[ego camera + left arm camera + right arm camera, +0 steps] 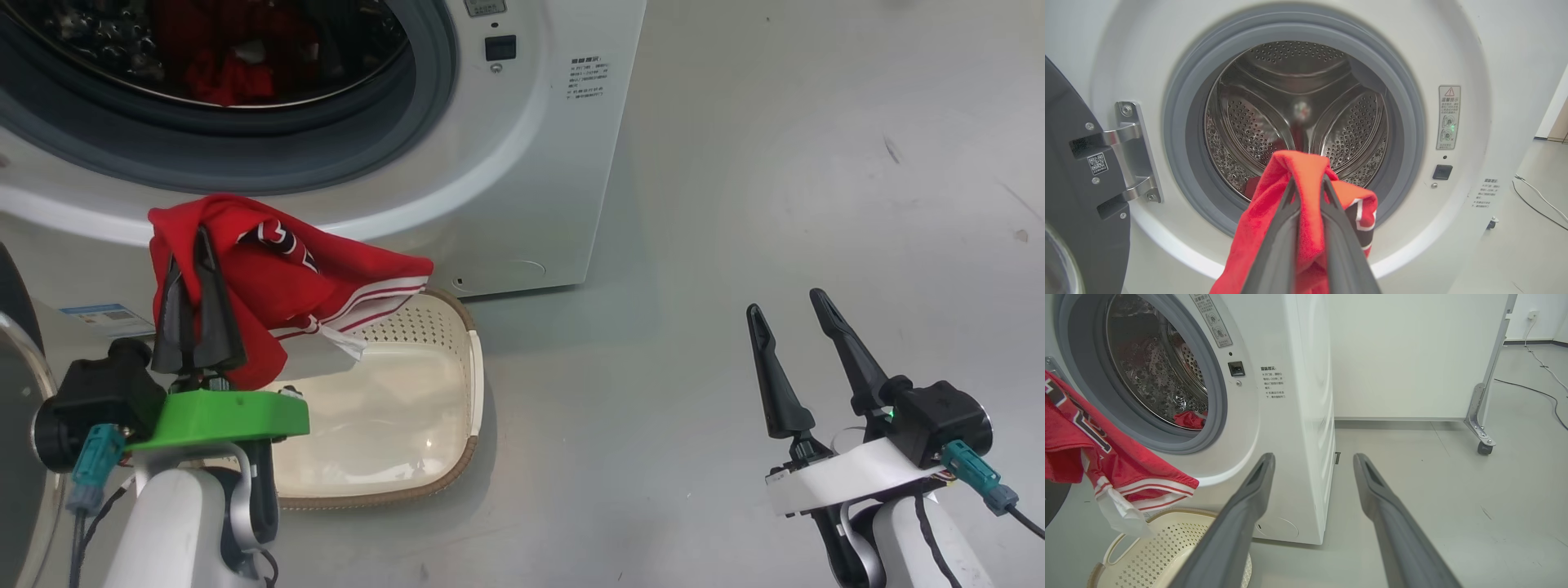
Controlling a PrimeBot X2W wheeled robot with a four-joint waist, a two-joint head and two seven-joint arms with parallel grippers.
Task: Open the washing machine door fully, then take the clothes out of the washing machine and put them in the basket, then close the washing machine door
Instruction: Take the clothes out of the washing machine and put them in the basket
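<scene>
My left gripper [189, 245] is shut on a red garment [294, 278] with white trim, which hangs in the air over the far-left part of the cream basket [469, 392]. The basket stands on the floor in front of the washing machine [522, 163]. More red clothes [229, 77] lie inside the steel drum [1298, 114]. The washing machine door [1073, 196] stands swung open at the left. In the left wrist view the held garment [1274, 212] drapes over the fingers [1282, 237]. My right gripper [788, 306] is open and holds nothing, over bare floor to the right.
Grey floor [775, 204] spreads to the right of the machine. In the right wrist view a white panel on a castor frame [1484, 445] stands behind, with cables [1535, 388] on the floor.
</scene>
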